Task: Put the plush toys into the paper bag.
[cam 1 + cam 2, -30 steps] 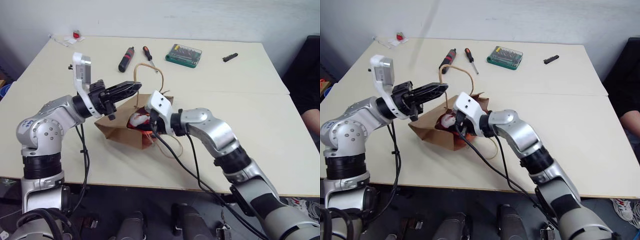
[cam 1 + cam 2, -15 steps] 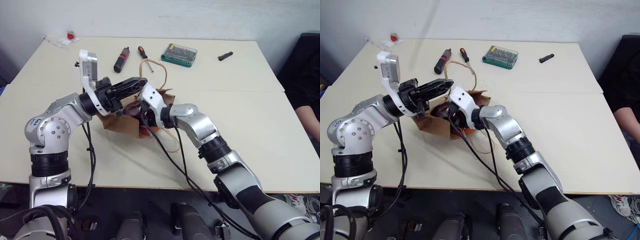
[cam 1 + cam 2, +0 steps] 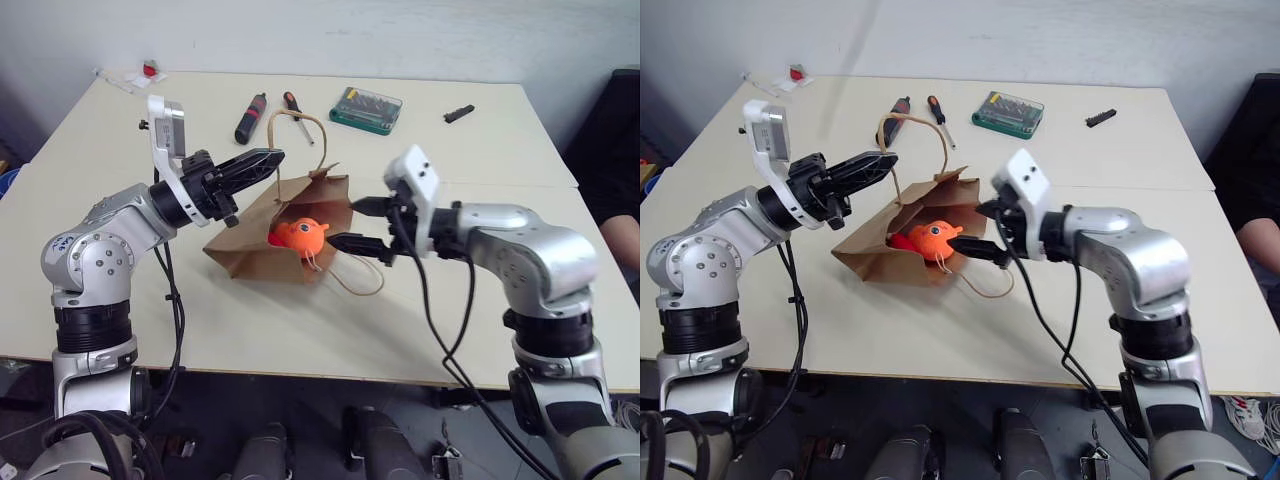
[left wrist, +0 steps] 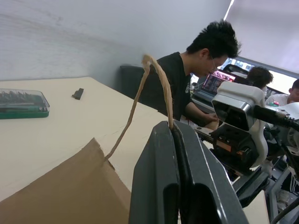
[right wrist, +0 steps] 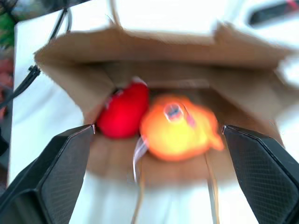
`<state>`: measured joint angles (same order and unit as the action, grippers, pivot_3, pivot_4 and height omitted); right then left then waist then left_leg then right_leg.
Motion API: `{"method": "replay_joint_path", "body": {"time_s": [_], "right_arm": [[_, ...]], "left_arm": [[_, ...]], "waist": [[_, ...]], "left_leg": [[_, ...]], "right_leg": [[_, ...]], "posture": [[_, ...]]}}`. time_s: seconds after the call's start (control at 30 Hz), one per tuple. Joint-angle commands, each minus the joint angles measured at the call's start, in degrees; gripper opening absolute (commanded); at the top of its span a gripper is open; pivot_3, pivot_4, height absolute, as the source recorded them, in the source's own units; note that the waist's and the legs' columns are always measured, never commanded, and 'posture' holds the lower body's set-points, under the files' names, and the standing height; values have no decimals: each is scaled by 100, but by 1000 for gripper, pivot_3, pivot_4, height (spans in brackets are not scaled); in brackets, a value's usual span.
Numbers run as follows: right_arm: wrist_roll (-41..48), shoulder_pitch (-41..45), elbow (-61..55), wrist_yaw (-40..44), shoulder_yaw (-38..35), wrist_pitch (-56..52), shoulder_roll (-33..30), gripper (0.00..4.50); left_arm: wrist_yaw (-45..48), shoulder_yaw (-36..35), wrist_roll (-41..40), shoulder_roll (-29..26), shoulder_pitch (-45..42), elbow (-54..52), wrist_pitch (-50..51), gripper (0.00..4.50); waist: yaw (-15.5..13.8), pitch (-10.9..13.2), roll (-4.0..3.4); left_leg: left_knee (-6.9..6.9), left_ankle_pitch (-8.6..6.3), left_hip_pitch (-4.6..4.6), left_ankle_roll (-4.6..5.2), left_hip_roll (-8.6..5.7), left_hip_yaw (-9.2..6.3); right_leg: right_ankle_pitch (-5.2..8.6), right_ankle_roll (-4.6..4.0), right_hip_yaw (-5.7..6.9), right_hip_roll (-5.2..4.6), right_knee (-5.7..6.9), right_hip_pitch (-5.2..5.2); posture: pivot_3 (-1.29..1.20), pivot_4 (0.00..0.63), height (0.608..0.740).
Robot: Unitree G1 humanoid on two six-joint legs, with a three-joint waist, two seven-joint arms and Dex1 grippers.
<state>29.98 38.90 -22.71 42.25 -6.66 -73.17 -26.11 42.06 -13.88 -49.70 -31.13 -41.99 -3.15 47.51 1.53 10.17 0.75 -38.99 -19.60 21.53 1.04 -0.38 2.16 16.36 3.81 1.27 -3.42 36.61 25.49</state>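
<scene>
The right gripper (image 3: 362, 224) has drawn back out of the paper bag (image 3: 255, 245) since a second ago and now hangs just outside its mouth, black fingers spread wide and empty. The crinkled brown kraft bag lies on its side on the smooth cream counter (image 3: 500, 150). Inside sit a fuzzy orange fish plush (image 3: 300, 234) and a round red plush (image 5: 122, 111), touching each other. The left gripper (image 3: 262, 161) is pinched tight on a tan cord handle (image 4: 156, 81), lifting the bag's upper edge. A green bit case (image 3: 366, 108) and screwdrivers (image 3: 252, 117) lie beyond, near a plain white wall.
</scene>
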Motion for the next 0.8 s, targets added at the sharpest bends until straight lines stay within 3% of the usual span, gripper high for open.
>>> {"method": "replay_joint_path", "body": {"time_s": [0.03, 0.17, 0.3, 0.47, 0.57, 0.8], "right_arm": [[285, -605, -640, -626, -1528, -1599, 484, 4476], [736, -1333, -592, -1495, -2540, -1933, 1425, 4476], [1195, -1751, -421, -2186, -2711, -1933, 2017, 4476], [1463, -1460, 360, -3050, -2987, -1933, 2712, 4476], [1671, -1127, 654, -3365, -3137, -1933, 3090, 3919], [1648, -865, 586, -3519, -3045, -1932, 3032, 1543]], "left_arm": [[35, -67, -86, -2, -83, -99, -38, 0], [110, 39, -4, 14, -80, -62, -93, 0], [131, 91, 24, 48, -134, -31, -116, 0], [193, 119, 66, 47, -216, 68, -138, 0], [218, 133, 93, 47, -259, 90, -156, 0], [194, 82, 97, 18, -248, 52, -166, 0]], "waist": [[-8, -1, 1], [9, -1, 0], [14, 1, -4], [37, 0, -1], [46, 0, -1], [17, 0, -3]], "left_leg": [[4, 1, 0, -1, 1, -1], [3, 1, -5, -1, 2, 4], [7, 4, -8, -5, 1, 6], [3, 6, -15, -5, 0, 8], [4, 7, -20, -7, 0, 9], [11, 6, -11, -5, 0, 9]], "right_leg": [[0, 0, 1, 0, -2, 0], [0, 0, -5, 1, 5, -1], [0, 0, -7, 2, 13, 1], [0, -1, -11, 2, 21, -1], [1, -2, -13, 3, 23, -1], [2, -4, -11, 3, 18, 3]], "posture": [[0, 150, 740], [0, 150, 740], [0, 150, 740], [0, 150, 740], [0, 150, 740], [0, 150, 740]]}}
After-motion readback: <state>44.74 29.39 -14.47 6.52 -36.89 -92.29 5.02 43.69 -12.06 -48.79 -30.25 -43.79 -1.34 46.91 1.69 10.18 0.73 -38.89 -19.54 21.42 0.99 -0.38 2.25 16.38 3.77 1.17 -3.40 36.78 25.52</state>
